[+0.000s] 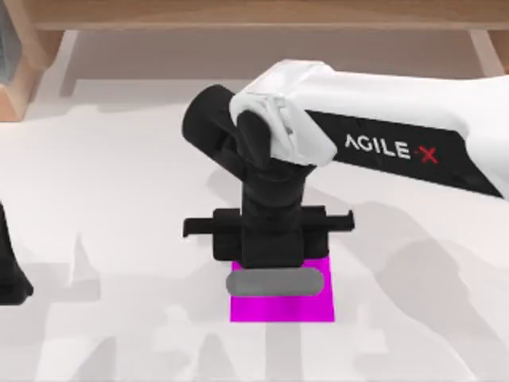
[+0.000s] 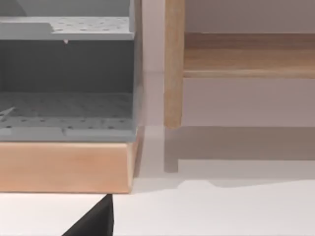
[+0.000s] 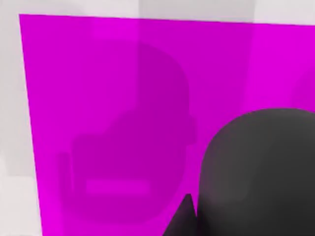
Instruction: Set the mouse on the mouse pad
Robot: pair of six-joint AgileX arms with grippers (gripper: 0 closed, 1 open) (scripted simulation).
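Mouse (image 1: 275, 282) over the magenta mouse pad (image 1: 282, 307) on the white table (image 1: 119, 199). At the top view's left edge, left arm (image 1: 9, 270) parked well apart from the pad. At centre, right gripper (image 1: 269, 253) directly above the mouse, black crossbar just behind it; cannot tell whether the fingers are spread or clamped. In the right wrist view, a dark rounded mouse (image 3: 258, 169) over the pad (image 3: 108, 98).

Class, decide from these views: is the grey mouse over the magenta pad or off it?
Over it. In the top view the mouse is hidden under the right gripper. Whether it rests on the pad or hangs above: cannot tell.
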